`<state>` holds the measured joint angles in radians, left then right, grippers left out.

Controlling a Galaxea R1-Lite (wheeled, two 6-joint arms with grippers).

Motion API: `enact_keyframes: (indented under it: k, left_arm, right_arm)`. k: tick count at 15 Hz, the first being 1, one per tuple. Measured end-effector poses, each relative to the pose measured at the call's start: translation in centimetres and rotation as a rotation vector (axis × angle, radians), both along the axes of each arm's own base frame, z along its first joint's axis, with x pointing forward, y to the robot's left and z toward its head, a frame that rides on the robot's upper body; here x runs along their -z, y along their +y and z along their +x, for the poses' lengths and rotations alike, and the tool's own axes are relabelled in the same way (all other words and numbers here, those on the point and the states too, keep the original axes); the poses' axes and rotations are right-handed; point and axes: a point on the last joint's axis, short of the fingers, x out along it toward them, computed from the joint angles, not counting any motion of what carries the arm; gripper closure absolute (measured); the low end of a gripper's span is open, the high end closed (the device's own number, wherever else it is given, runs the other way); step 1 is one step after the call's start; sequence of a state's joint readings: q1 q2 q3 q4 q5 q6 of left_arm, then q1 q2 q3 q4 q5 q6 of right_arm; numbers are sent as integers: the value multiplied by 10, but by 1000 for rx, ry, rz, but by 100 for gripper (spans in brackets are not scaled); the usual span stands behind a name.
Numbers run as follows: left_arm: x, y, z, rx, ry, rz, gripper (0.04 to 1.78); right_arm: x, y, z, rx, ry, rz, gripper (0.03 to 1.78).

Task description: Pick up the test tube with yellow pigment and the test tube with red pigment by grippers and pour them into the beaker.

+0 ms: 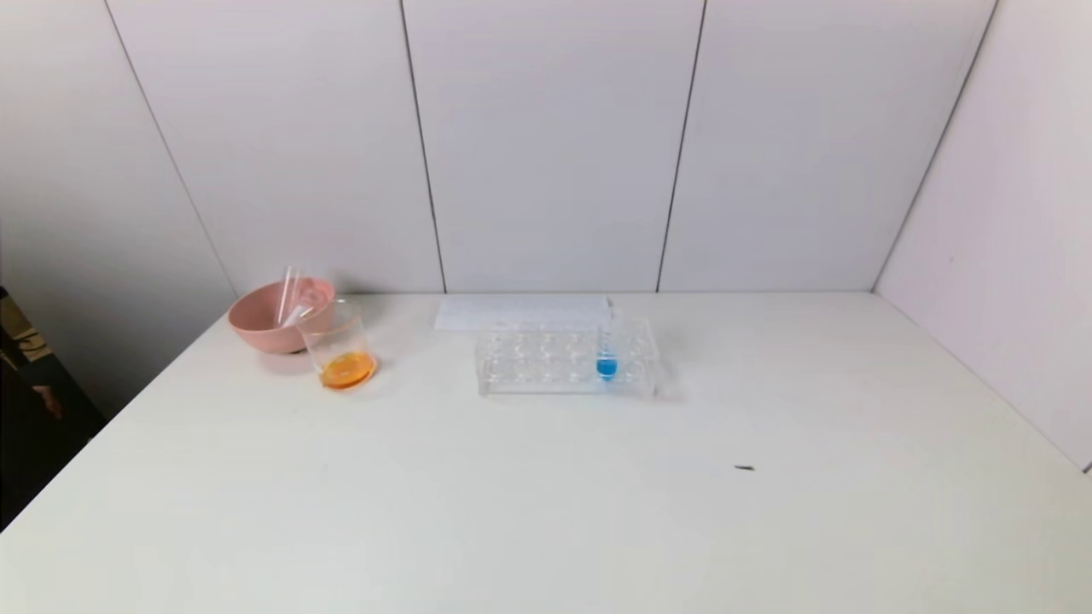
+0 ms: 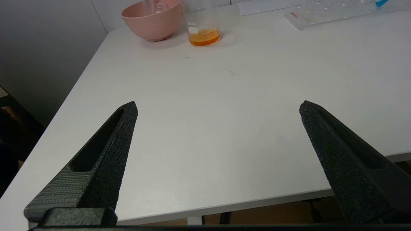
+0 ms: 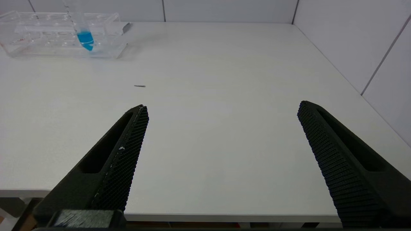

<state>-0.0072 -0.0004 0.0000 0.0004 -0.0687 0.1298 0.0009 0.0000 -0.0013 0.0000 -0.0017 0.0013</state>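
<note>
Orange mix already in beaker (image 1: 339,345), far-left; left gripper (image 2: 218,107) nearer, both wide open, empty; right gripper (image 3: 221,107) parked.

1. The left gripper (image 2: 217,106) hangs low near the front edge of the table, on the robot's left side, with its two black fingers (image 2: 106,150) spread wide and nothing between them.
2. The right gripper (image 3: 221,106) sits the same way near the front edge on the right side, fingers (image 3: 334,154) wide apart and empty.
3. Neither arm shows in the head view.
</note>
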Motion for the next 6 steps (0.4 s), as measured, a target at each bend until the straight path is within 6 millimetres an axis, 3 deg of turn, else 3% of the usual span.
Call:
enact_keyframes:
  k: [6]
  left_arm:
    - [0, 0, 0, -1, 1, -15, 6]
  right_arm:
    - [0, 0, 0, 0, 0, 0, 11]
